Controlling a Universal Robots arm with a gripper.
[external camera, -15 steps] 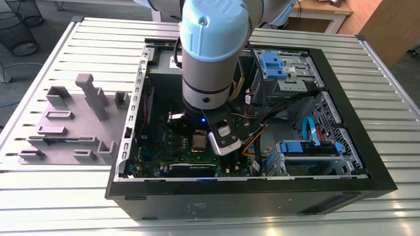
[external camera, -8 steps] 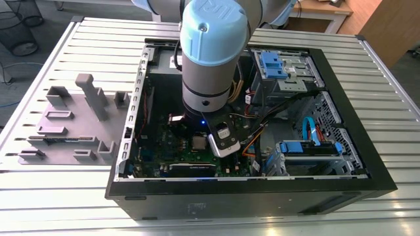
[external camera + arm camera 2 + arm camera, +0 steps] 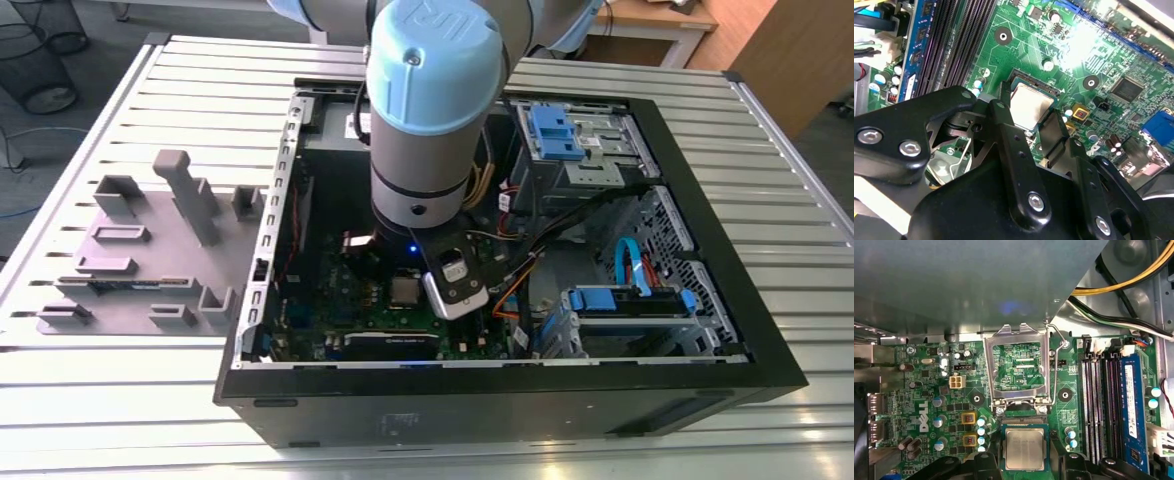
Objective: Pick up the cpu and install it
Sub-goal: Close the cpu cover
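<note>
Nearest you is the dark wall of the computer case [image 3: 507,385], which lies open on the slatted table [image 3: 747,150]. Just behind that wall the arm stands over the green board [image 3: 919,390]. You have the gripper [image 3: 1028,117] closed on the cpu [image 3: 1024,449]: in both wrist views the black fingers [image 3: 1004,130] press on two opposite edges of the chip.

The cpu sits over the socket, with a strip of gold contacts [image 3: 1024,421] showing past one edge. You cannot tell whether it hangs just above the socket or already touches it. Right beside that strip, the socket frame [image 3: 989,370] lies hinged back and open.

By my reading you are in the install step, with the pick-up done. Seating calls for the chip to be square to the socket and level, with no sideways push on the contacts.

Farther off stands the blue drive cage [image 3: 554,130]. The grey fixture blocks [image 3: 147,250] sit outside the case, on the exterior view's left.
</note>
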